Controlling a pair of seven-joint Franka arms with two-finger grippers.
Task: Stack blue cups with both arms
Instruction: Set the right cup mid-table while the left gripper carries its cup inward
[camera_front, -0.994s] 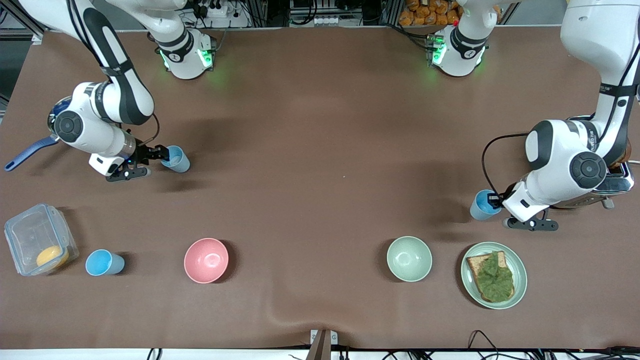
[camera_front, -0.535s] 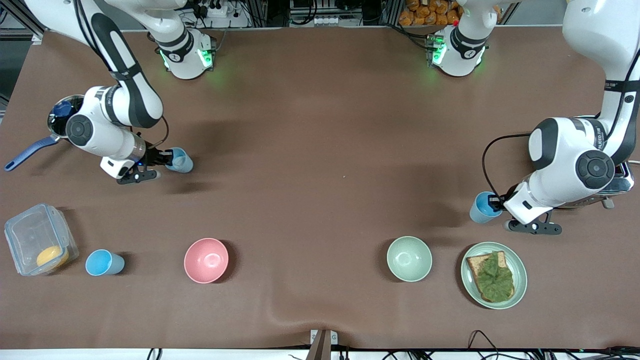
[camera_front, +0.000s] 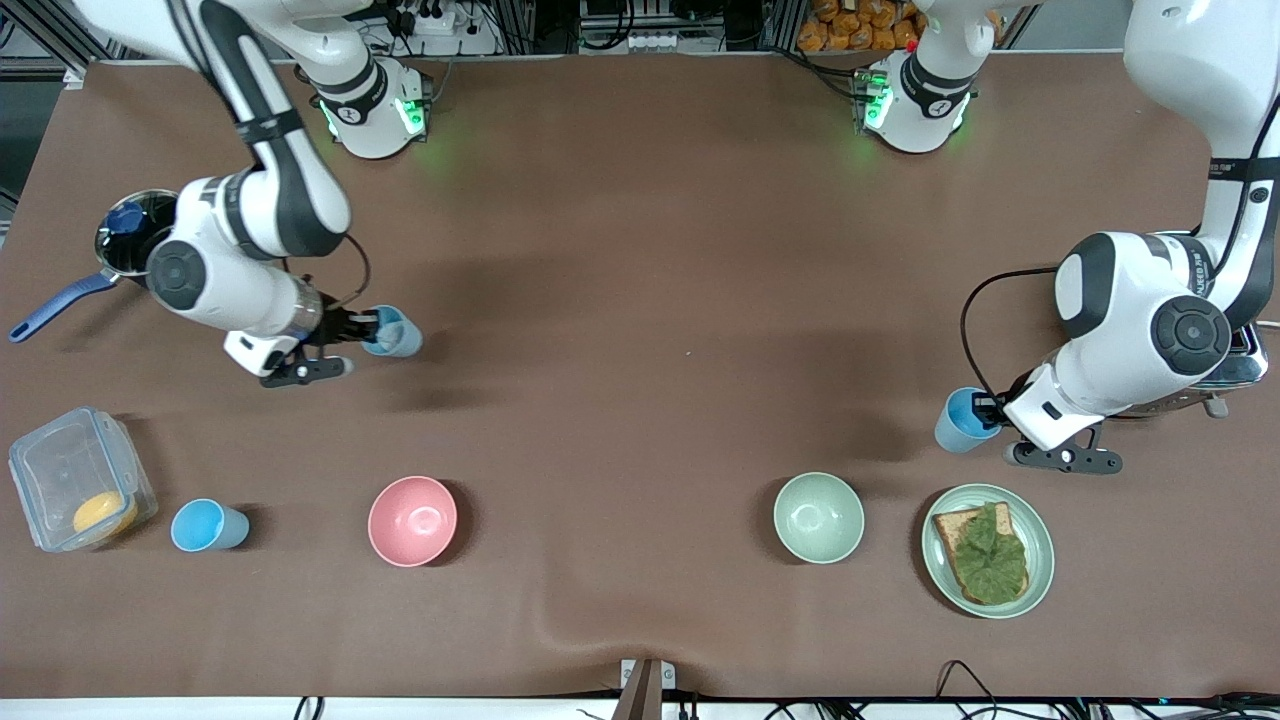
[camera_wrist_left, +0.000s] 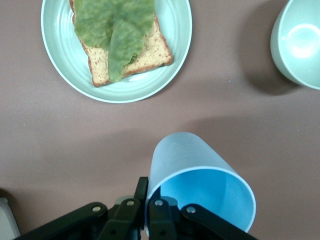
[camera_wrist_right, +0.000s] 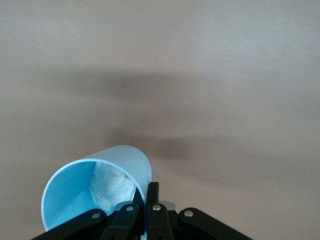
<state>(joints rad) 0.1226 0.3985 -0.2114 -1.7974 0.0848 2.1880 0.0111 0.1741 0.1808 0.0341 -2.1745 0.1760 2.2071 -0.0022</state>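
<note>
My right gripper (camera_front: 372, 328) is shut on the rim of a pale blue cup (camera_front: 392, 334), held tilted above the table at the right arm's end. In the right wrist view this cup (camera_wrist_right: 90, 192) has crumpled white paper inside, and one fingertip (camera_wrist_right: 153, 192) presses its wall from outside. My left gripper (camera_front: 986, 410) is shut on the rim of a brighter blue cup (camera_front: 957, 421), well above the table beside the toast plate. In the left wrist view that cup (camera_wrist_left: 200, 182) looks empty. Another blue cup (camera_front: 207, 526) stands on the table beside the clear box.
A pink bowl (camera_front: 412, 520) and a pale green bowl (camera_front: 818, 517) stand near the front camera. The plate (camera_front: 935, 575) holds toast with lettuce. A clear box (camera_front: 60, 470), a pot (camera_front: 125, 235) and a toaster (camera_front: 1235, 365) sit at the table's ends.
The right gripper has shut on its cup and carried it toward the table's middle, lifting and tilting it. The left gripper has shifted its cup only slightly.
</note>
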